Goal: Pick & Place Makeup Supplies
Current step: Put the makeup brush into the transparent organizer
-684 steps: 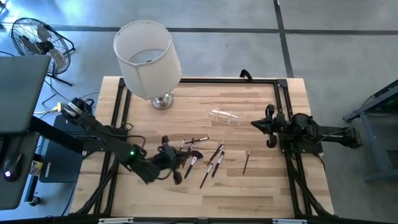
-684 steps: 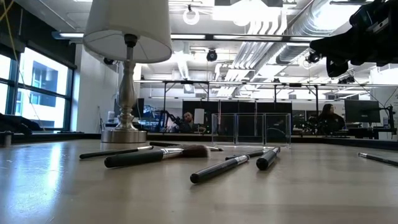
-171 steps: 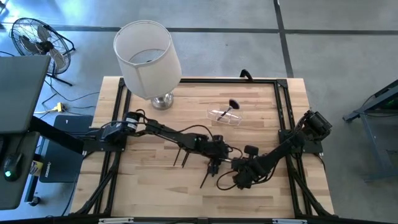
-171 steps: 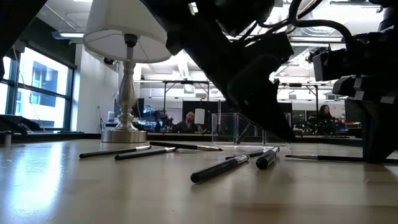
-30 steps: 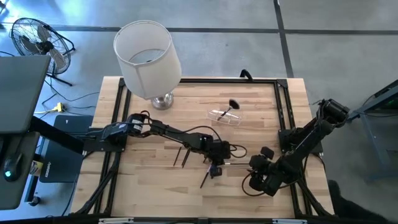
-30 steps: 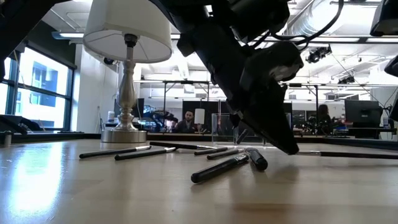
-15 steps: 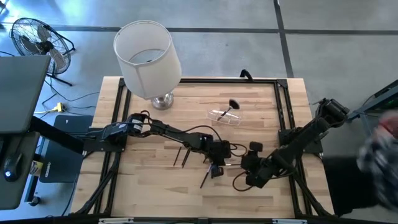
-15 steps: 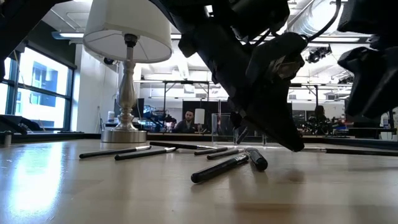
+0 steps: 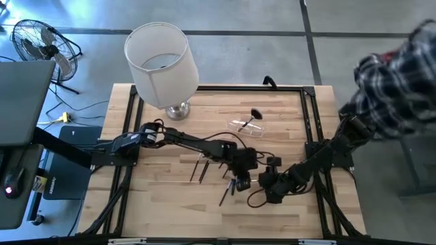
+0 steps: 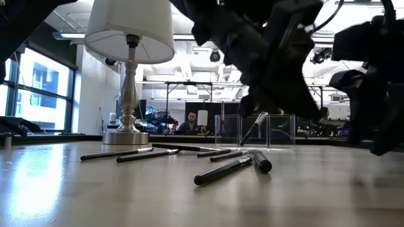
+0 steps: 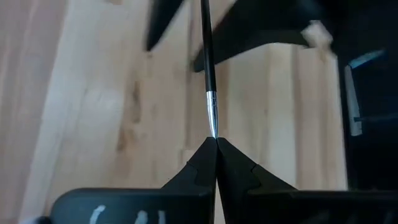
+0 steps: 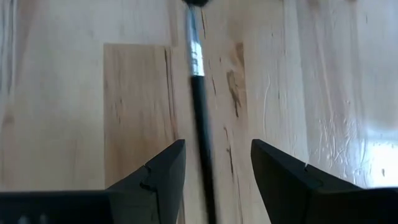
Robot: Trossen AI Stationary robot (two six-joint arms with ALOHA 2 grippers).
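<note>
Pinching a thin brush (image 11: pixel 209 68) by its silver tip, the left gripper (image 11: pixel 216 144) was pressed together, while the right gripper (image 12: pixel 214 163) stood spread around the same light, stiff, slippery brush (image 12: pixel 198 74), best taken mid-handle.

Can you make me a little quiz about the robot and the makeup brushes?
1. True or false: the left gripper is shut on a thin brush.
2. Pick one. The right gripper is: A) open, with the left gripper's brush between its fingers; B) shut on a pencil; C) holding a cup.
3. Fill in: the tall thing with a white shade standing on the table is a ____.

Key: 1 true. 2 A. 3 lamp.
</note>
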